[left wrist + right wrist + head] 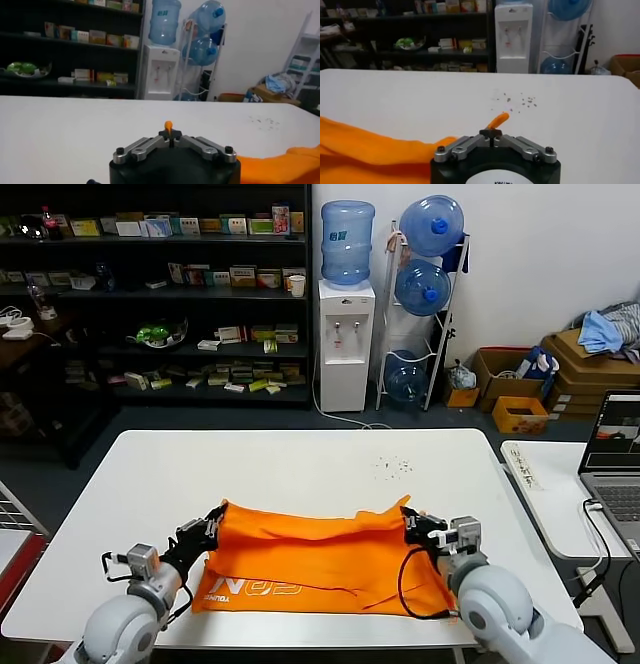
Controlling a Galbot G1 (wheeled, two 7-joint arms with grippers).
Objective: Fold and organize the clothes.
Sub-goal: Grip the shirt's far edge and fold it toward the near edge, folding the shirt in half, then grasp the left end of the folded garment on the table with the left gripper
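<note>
- Near the front edge of the white table (300, 464), the orange T-shirt (320, 564) is lying spread in a wide band, white lettering facing up along its near-left part.
- Its far edge is standing a little proud at both corners, where each is being pinched; the cloth between is sagging in soft wrinkles.
- By the look of it the fabric is thin, light and limp: it will probably drape and crease rather than hold a line, and slide easily over the smooth top.
- Corners and hems seem the sensible places to take hold, since a grip in the middle would only bunch it.
- At the far-left corner the left gripper (211, 527) is holding the shirt, its jaws closed tight on a small orange tip that is poking out in the left wrist view.
- At the far-right corner the right gripper (412, 527) is doing likewise, jaws pressed together on a sliver of cloth.
- Farther off, small dark specks (392, 466) are dotting the table beyond the shirt.
- Off to the right, a laptop (615, 459) is sitting on a side table.
</note>
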